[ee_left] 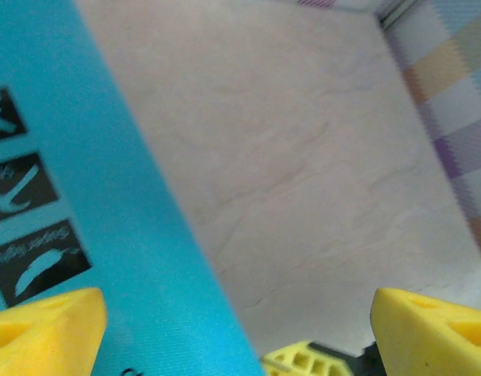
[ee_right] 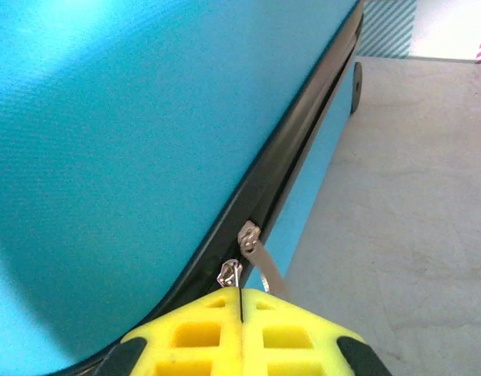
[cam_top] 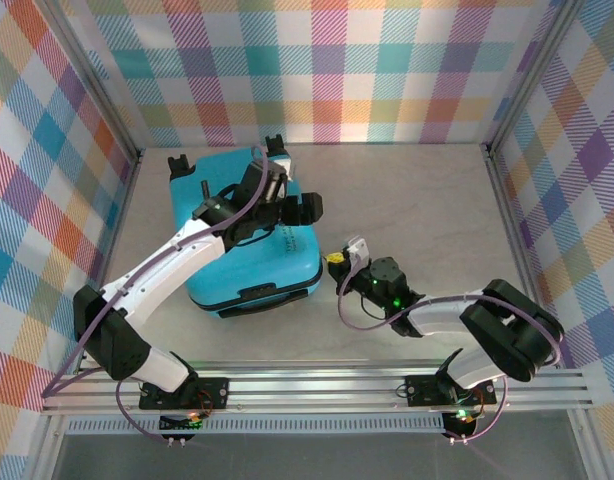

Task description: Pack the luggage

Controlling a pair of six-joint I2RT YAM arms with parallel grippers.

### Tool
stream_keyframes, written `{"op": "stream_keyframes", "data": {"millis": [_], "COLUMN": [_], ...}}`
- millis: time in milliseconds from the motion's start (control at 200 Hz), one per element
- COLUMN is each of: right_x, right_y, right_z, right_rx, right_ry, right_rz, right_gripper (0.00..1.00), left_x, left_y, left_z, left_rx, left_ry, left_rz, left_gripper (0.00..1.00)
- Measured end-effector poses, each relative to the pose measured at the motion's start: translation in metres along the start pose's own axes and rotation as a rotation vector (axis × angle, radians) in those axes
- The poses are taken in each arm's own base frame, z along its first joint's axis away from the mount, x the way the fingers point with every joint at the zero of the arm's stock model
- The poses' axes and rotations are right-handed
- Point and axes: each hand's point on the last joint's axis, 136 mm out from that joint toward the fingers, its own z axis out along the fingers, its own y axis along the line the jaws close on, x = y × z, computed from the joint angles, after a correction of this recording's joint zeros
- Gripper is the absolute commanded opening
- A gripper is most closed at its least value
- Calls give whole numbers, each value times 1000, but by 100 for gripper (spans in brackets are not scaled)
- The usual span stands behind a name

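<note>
The luggage, a turquoise hard-shell suitcase, lies closed on the table at the left. My left gripper hovers over its right part, open, with the yellow fingertips wide apart and nothing between them; the shell with dark labels is under the left one. My right gripper is at the case's right side. In the right wrist view it is shut on a silver zipper pull on the black zipper band. A second pull hangs just beside it.
The beige tabletop stretches right of the case. Plaid walls enclose the back and sides. A black wheel sits at the case's far end. The right gripper's yellow tip shows low in the left wrist view.
</note>
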Motion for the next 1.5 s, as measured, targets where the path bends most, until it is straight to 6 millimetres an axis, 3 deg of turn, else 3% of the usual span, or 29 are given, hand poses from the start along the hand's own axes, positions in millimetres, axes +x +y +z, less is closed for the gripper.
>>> {"op": "stream_keyframes", "data": {"millis": [305, 390, 530, 610, 720, 795, 895, 1015, 1130, 1270, 1405, 1500], "right_x": [-4, -5, -15, -40, -96, -134, -168, -191, -182, -156, -122, -111], "right_y": [-11, -13, -36, -57, -85, -96, -98, -87, -75, -66, -52, -36], "right_z": [19, 20, 13, 3, -11, -16, -9, 18, 49, 84, 98, 106], "right_rx": [33, 41, 131, 191, 252, 259, 214, 103, -12, -131, -204, -251], "right_ry": [-17, -19, -4, -23, -83, -108, -89, -25, 84, 214, 330, 380], "right_rz": [-17, -13, 30, 73, 144, 169, 197, 223, 275, 350, 409, 421], "right_gripper": [0, 19, 33, 43, 60, 69, 79, 88, 92, 93, 94, 94], "left_x": [2, 2, -10, -25, -38, -41, -36, -6, 15, 13, 12, 9], "left_y": [17, 24, 47, 69, 104, 128, 165, 210, 231, 235, 234, 232], "left_z": [-4, -12, -48, -83, -132, -152, -155, -135, -119, -108, -94, -88], "left_rx": [-32, -59, -150, -232, -357, -439, -537, -629, -638, -593, -550, -520], "left_ry": [-21, -27, -94, -179, -291, -330, -329, -231, -153, -144, -130, -137], "left_rz": [-38, -40, -44, -62, -102, -137, -194, -264, -315, -346, -352, -357], "left_gripper": [88, 92, 97, 100, 100, 100, 100, 100, 100, 100, 99, 96]}}
